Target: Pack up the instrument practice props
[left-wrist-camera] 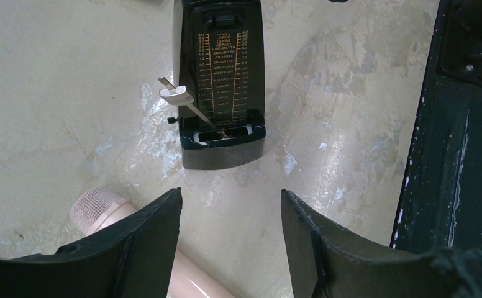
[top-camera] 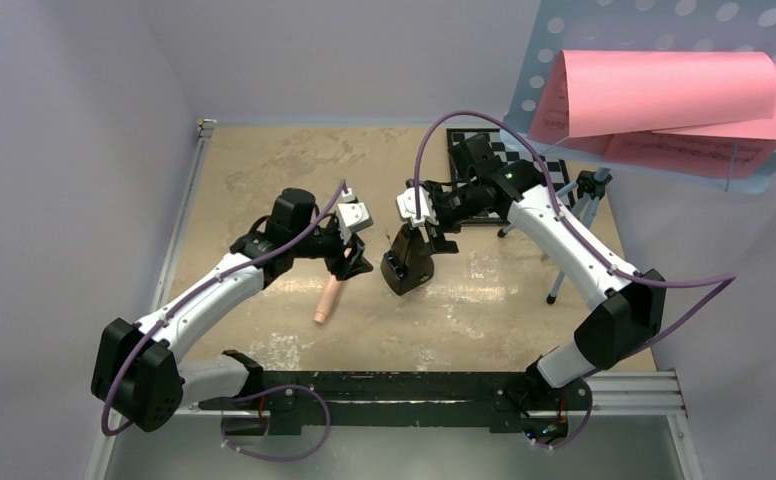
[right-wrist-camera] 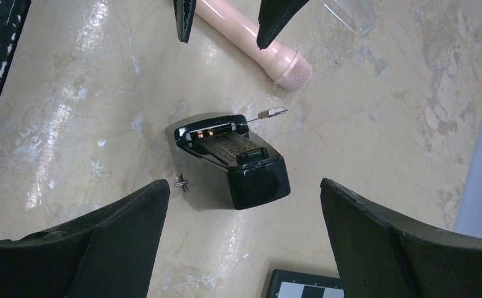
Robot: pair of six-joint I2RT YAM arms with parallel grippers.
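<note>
From above, the packing has hardly begun: the light-blue music stand (top-camera: 564, 35) is up on its tripod at the upper right of the frame, with the pink sheet-music pages (top-camera: 664, 95) curling on its tray. The black metronome (top-camera: 407, 268) and the peach-pink microphone (top-camera: 327, 300) both lie loose on the table (top-camera: 264, 170) at mid-frame. No case or box to receive them shows anywhere. The left gripper (top-camera: 349, 262) hangs over the microphone's upper end and the right gripper (top-camera: 416, 235) over the metronome; the chessboard (top-camera: 484, 150) lies behind them. In the left wrist view the left fingers (left-wrist-camera: 151, 242) are spread and pinch nothing. The microphone's grilled end (left-wrist-camera: 99, 208) pokes out at lower left beside one finger, and the metronome (left-wrist-camera: 223, 81) sits at top centre, its scale uncovered and its pendulum leaning left. In the right wrist view the right jaws stand wide apart and empty above the metronome (right-wrist-camera: 238, 167). At the top edge the left arm's fingertips (right-wrist-camera: 182, 15) straddle the microphone (right-wrist-camera: 251, 31) without closing on it. By my judgement, every prop remains to be picked up and stowed.
</note>
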